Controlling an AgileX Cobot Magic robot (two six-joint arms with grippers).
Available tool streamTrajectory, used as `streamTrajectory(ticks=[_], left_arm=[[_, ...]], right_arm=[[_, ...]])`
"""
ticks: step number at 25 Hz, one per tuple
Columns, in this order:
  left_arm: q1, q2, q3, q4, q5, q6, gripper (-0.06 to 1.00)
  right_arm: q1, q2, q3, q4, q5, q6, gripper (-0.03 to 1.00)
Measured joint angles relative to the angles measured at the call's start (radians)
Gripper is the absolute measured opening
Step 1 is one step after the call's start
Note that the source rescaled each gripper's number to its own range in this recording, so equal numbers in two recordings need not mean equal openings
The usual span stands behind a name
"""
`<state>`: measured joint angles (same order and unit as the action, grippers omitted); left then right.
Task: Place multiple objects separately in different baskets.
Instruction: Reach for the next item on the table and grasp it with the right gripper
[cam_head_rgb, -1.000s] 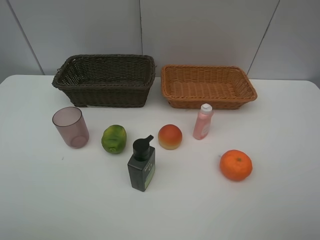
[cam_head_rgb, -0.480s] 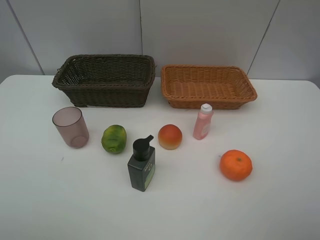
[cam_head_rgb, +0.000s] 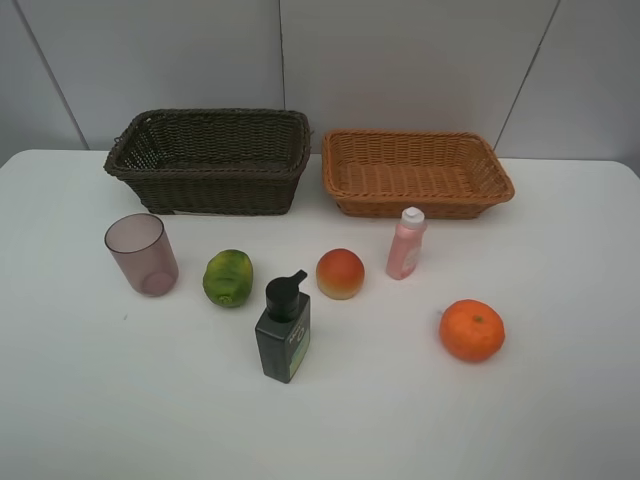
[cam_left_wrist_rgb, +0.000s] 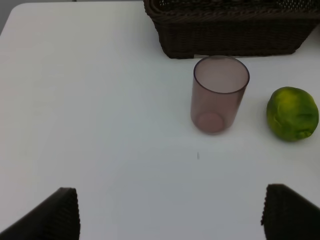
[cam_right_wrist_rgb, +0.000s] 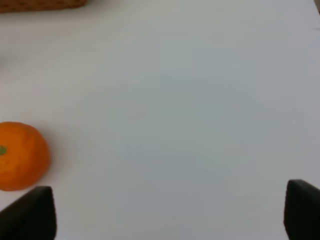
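The left hand (cam_left_wrist_rgb: 170, 215) hangs over the left end of the white desk (cam_head_rgb: 560, 400), its two fingers spread wide with nothing between them. Just ahead of it stands the translucent mauve cup (cam_head_rgb: 142, 254), upright, open end up and empty. It looks light, thin-walled and slick, so I'd pinch it across the wall near the rim, gently. Beside it sits the green fruit (cam_head_rgb: 228, 278), round and likely to roll, so it is best taken across its widest part.

Nearer the front edge stands the dark pump bottle (cam_head_rgb: 283, 330). It is probably the heaviest piece, and its flat sides offer a surer hold than the pump head. Then comes the red-yellow peach (cam_head_rgb: 340, 273), smooth and rounded. The pink bottle (cam_head_rgb: 406, 244) with its white cap is slim and looks easy to tip, so I'd grip it at mid-body. Farthest right is the orange (cam_head_rgb: 471, 330), which looks firm and fairly grippy.

The right hand (cam_right_wrist_rgb: 165, 212) hovers with the orange just off to one side, fingers also wide apart and holding nothing.

Along the back, the deep dark brown basket (cam_head_rgb: 215, 190) on the left and the shallower tan basket (cam_head_rgb: 420, 208) on the right both show only bare weave inside. All six objects are on the desk in front of them.
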<state>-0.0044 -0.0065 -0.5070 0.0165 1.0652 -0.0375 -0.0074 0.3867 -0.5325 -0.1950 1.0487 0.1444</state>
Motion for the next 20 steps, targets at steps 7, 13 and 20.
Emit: streamTrajectory(ticks=[7,13,20], left_arm=[[0.000,0.000,0.000,0.000,0.000,0.000,0.95],[0.000,0.000,0.000,0.000,0.000,0.000,0.95],[0.000,0.000,0.000,0.000,0.000,0.000,0.95]], right_arm=[[0.066,0.249,-0.101,-0.001,-0.036,0.000,0.98],[0.068,0.467,-0.172,0.014,-0.044,0.000,0.98],[0.153,0.684,-0.204,0.031,-0.074,0.001,0.98]])
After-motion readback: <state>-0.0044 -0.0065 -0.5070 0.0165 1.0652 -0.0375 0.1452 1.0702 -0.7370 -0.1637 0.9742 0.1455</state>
